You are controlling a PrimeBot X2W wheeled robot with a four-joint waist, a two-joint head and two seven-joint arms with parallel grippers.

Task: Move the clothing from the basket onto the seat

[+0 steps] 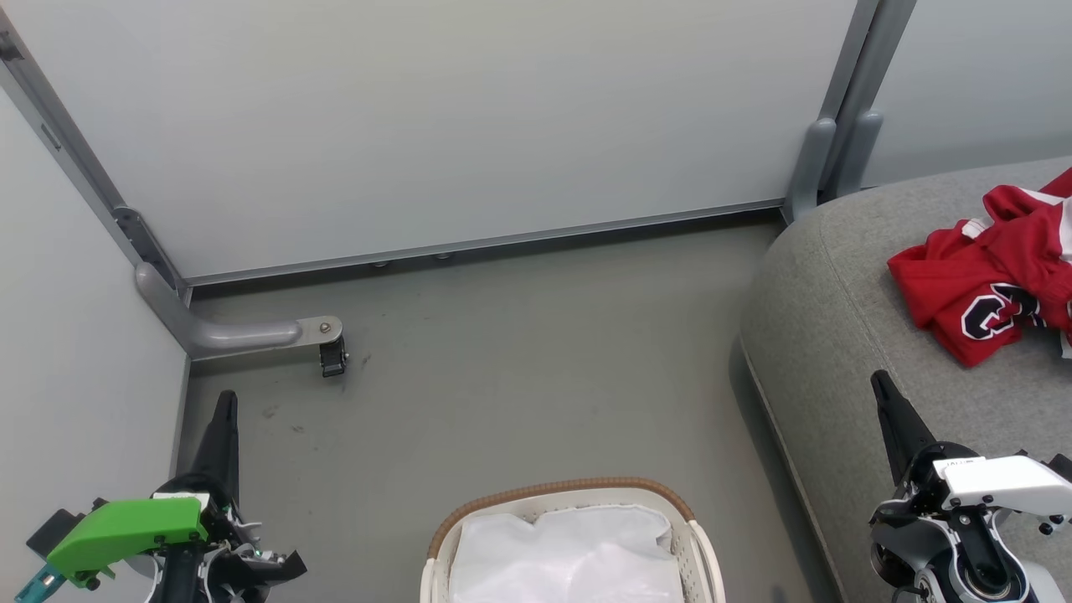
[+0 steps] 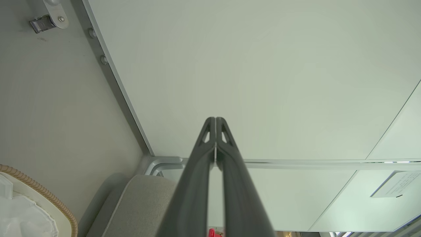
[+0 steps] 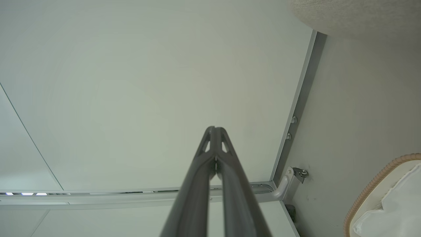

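Red clothing (image 1: 992, 276) with black-and-white numerals and white trim lies crumpled on the grey seat (image 1: 846, 335) at the right. The white basket (image 1: 699, 553) with its brown woven rim stands at the bottom centre on the floor; inside I see just its white fabric liner (image 1: 569, 557). My left gripper (image 1: 226, 400) is shut and holds nothing, pointing up at the lower left, left of the basket. At the lower right, over the seat's front edge, my right gripper (image 1: 881, 383) is shut and holds nothing. The wrist views show the left gripper (image 2: 215, 120) and right gripper (image 3: 214, 129) with fingertips pressed together.
Pale partition panels (image 1: 469, 117) wall the space at the back and left. A grey foot with a caster (image 1: 332, 358) juts onto the floor at the left. Bare grey floor (image 1: 519, 377) lies between the basket, panels and seat.
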